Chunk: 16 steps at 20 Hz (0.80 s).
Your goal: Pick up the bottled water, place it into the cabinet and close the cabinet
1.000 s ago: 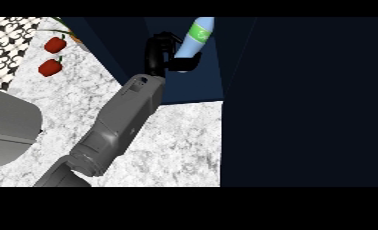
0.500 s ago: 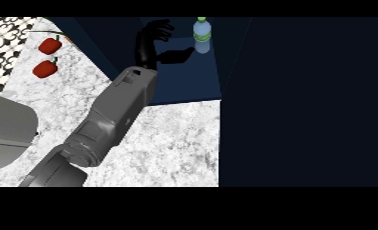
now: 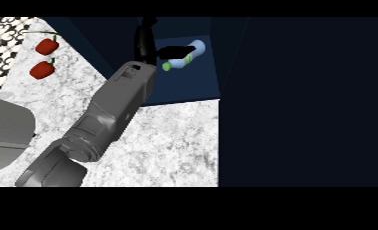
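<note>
The bottled water (image 3: 193, 54), pale blue with a green cap and label, lies tilted inside the dark blue cabinet (image 3: 199, 81), its cap pointing to the lower left. My left hand (image 3: 148, 41) is beside it on its left, at the end of the grey forearm (image 3: 111, 109) that rises from the lower left. The fingers point straight up and the thumb (image 3: 177, 51) sticks out across the bottle's middle. The hand is open and not curled round the bottle. My right hand does not show.
Two red fruits (image 3: 46, 46) (image 3: 41, 69) lie on the marbled counter (image 3: 170, 144) at the far left, by a patterned wall. A grey rounded shape (image 3: 15, 129) sits at the left edge. A large dark cabinet panel (image 3: 303, 104) fills the right side.
The bottle was carried into the cabinet, stood upright half a second ago, and has now tipped over with its cap to the lower left. The hand has opened beside it.
</note>
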Each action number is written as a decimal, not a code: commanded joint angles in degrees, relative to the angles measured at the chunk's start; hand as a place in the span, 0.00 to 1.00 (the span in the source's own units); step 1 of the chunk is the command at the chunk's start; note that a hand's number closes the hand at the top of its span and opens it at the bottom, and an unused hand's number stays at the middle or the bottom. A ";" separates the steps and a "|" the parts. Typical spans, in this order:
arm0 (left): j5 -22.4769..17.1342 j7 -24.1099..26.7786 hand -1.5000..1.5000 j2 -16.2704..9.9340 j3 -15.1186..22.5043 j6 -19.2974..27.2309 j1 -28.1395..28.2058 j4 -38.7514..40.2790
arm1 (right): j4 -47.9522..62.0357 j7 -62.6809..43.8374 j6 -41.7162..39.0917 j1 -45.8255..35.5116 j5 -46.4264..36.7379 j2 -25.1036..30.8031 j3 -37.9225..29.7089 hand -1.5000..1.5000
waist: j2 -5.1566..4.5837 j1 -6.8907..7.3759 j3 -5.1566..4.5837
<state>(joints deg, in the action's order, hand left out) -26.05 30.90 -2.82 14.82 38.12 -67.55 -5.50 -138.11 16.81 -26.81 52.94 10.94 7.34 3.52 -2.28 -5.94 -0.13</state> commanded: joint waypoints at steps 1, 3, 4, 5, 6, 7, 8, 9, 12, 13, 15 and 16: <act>-0.96 4.17 0.00 0.96 -1.37 -5.08 0.92 -2.16 | -3.38 -1.16 -0.05 1.23 3.70 0.26 -0.97 0.00 | 0.17 0.18 -0.04; -2.59 6.18 0.00 -0.62 -3.29 -8.66 0.97 -3.89 | -2.61 -0.86 -0.39 2.09 3.34 -0.12 -0.03 0.00 | 0.47 0.77 -0.04; -2.73 6.08 0.00 1.43 -3.52 -7.99 -0.85 -4.41 | -3.65 -2.15 -0.52 1.37 3.34 0.17 1.28 0.00 | 0.44 0.98 -0.04; -3.68 7.60 0.00 0.07 -4.62 -10.89 -0.08 -5.40 | -3.40 -2.01 -0.29 1.55 3.02 0.14 0.69 0.00 | 0.59 1.43 -0.04; -3.94 7.19 0.00 -0.36 -5.01 -12.28 -1.54 -5.64 | -3.21 -1.99 -0.94 1.90 2.93 0.62 0.86 0.00 | 0.59 1.18 -0.02; -3.46 8.26 0.00 1.54 -4.67 -12.34 -0.99 -5.48 | -2.24 -1.23 -0.70 0.98 4.46 0.69 -1.28 0.00 | 0.86 1.71 0.05; -4.01 9.13 0.00 2.01 -5.41 -12.30 -1.13 -5.92 | -6.07 -3.07 0.01 2.61 3.10 -0.09 1.42 0.00 | 0.96 1.84 -0.01; -4.16 9.93 0.00 2.11 -5.60 -14.96 -0.10 -5.91 | -4.43 -1.76 -0.98 2.04 5.05 0.90 -0.84 0.00 | 0.97 1.93 0.03; -4.01 7.56 0.00 1.38 -5.82 -17.62 -1.09 -6.91 | -6.97 -5.20 0.77 2.65 3.88 0.01 1.10 0.00 | 1.72 3.87 0.06; -4.19 10.79 0.00 2.73 -5.62 -16.87 1.77 -7.09 | -7.25 -5.88 1.08 1.65 6.05 0.49 -0.28 0.00 | 1.57 3.63 0.06; -3.62 8.56 0.00 2.51 -6.00 -16.79 -0.20 -7.04 | -3.81 -5.77 1.29 -0.82 5.23 0.01 -0.03 0.00 | 1.72 4.40 0.10; -3.55 8.12 0.00 2.14 -5.80 -18.15 1.57 -7.78 | -7.37 -5.73 0.98 3.88 3.53 -1.11 2.65 0.00 | 2.07 4.45 0.08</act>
<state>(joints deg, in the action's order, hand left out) -29.77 39.33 -0.89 9.31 22.24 -67.40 -12.12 -138.39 15.01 -26.79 54.13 11.67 6.91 4.74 -0.71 -2.57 -0.06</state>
